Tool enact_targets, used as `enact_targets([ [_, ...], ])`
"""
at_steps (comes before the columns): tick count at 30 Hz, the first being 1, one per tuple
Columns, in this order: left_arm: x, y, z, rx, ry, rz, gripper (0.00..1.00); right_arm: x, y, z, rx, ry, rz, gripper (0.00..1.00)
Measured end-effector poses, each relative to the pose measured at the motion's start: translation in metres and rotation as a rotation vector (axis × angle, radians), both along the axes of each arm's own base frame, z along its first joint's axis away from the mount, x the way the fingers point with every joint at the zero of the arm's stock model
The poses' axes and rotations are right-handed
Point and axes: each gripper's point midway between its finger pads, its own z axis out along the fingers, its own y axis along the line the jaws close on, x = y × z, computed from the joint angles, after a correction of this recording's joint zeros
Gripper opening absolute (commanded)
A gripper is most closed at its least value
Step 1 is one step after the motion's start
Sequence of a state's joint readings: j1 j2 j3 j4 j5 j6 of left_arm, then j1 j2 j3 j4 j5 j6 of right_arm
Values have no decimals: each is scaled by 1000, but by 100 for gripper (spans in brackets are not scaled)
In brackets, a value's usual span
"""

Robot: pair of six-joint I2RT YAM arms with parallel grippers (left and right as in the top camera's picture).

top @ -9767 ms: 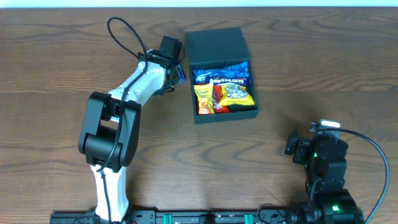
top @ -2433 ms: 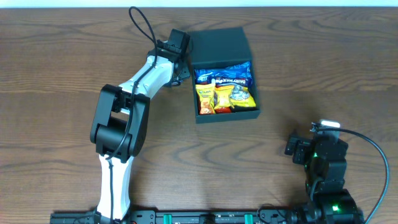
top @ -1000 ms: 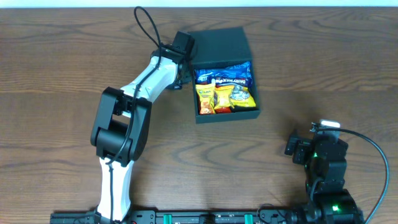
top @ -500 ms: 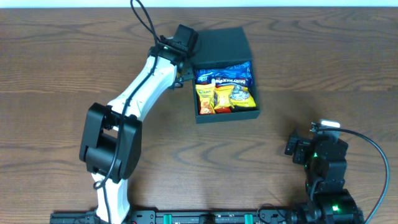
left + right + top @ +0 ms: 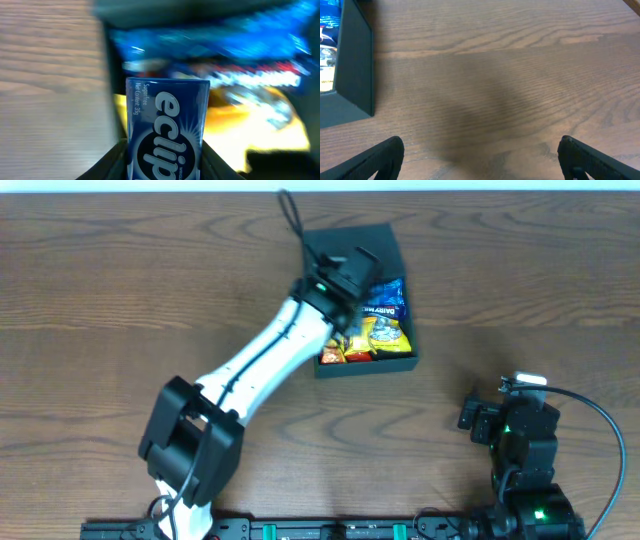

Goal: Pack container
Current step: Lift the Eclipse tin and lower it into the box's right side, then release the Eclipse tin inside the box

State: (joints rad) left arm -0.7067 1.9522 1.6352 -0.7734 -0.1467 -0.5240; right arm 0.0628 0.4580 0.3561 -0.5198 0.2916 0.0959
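The dark teal container [image 5: 388,363] stands open at the back middle of the table, its lid [image 5: 380,238] laid flat behind it. Inside lie a blue packet [image 5: 388,293] and yellow snack packets [image 5: 385,335]. My left gripper [image 5: 345,305] is over the container's left part, shut on a blue Eclipse gum pack [image 5: 167,127]. In the left wrist view the pack hangs above the blue packet [image 5: 210,45] and yellow packets [image 5: 255,125]. My right gripper [image 5: 480,155] is open and empty over bare wood at the front right, with the container's corner [image 5: 355,75] to its left.
The right arm's base [image 5: 520,435] sits at the front right of the wooden table [image 5: 110,300]. The left arm [image 5: 260,365] stretches diagonally from the front left to the container.
My left arm has swung right from the container's left outer edge to above its inside, carrying the gum pack. The right arm has not moved.
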Motion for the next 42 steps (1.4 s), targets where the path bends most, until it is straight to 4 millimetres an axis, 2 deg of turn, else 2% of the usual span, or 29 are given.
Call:
enact_targets([
  [5,-28,-49,4,-51,-27,-79,38,0,0,0,0,0,0,99],
  [8,-38,-61,4,-76,-18,-63,38,0,0,0,0,0,0,99],
  [11,-40,-66,1,-108,-4,-15,38,0,0,0,0,0,0,99],
  [17,-29,-80,-16,-176,-5,73,37,0,0,0,0,0,0,99],
  [27,-20,-97,-41,-219,4,90,37,0,0,0,0,0,0,99],
  [31,-20,-103,-46,-232,8,81,38,0,0,0,0,0,0,99],
  [34,-21,-108,-45,-249,11,73,47,0,0,0,0,0,0,99],
  [42,-22,-110,-45,-262,17,81,48,0,0,0,0,0,0,99],
])
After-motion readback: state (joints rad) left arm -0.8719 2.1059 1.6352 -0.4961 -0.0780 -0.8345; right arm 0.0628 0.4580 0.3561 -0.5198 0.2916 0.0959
